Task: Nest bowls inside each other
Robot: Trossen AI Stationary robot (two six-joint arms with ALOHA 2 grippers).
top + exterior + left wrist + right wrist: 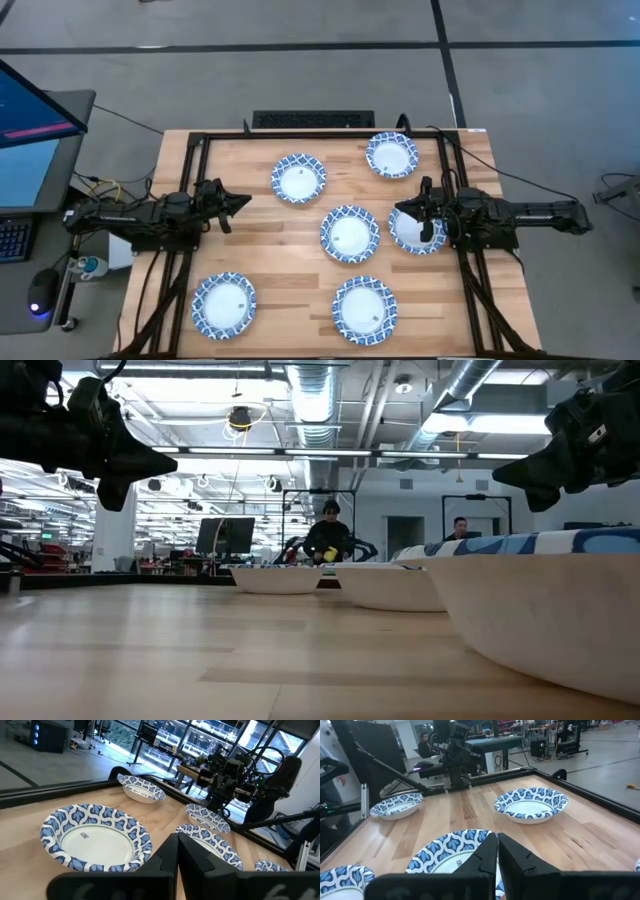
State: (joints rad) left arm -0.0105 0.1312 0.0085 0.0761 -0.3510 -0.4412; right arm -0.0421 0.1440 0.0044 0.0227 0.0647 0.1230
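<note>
**Six bowls apart, both grippers pinched shut**

Across the wooden table [270, 230] six bowls lie singly, none nested yet: one at the far middle [299, 178], one at the far right [392, 155], one in the centre [350, 234], one just beside it under the right arm [410, 233], and two along the near edge [224, 304] [364, 310].

The right gripper [403, 210] hangs over the rim of the bowl by the centre, fingers pressed together and holding nothing. The left gripper [241, 201] waits near the left side, also closed and empty, pointing toward the far-middle bowl.

These bowls look like thin paper or light plastic: probably very light, somewhat flexible at the wall, and likely to slide on smooth wood if nudged. The best hold seems to be the patterned rim, one finger inside and one outside, squeezed gently so the wall does not buckle. The fingers would have to part first.
</note>
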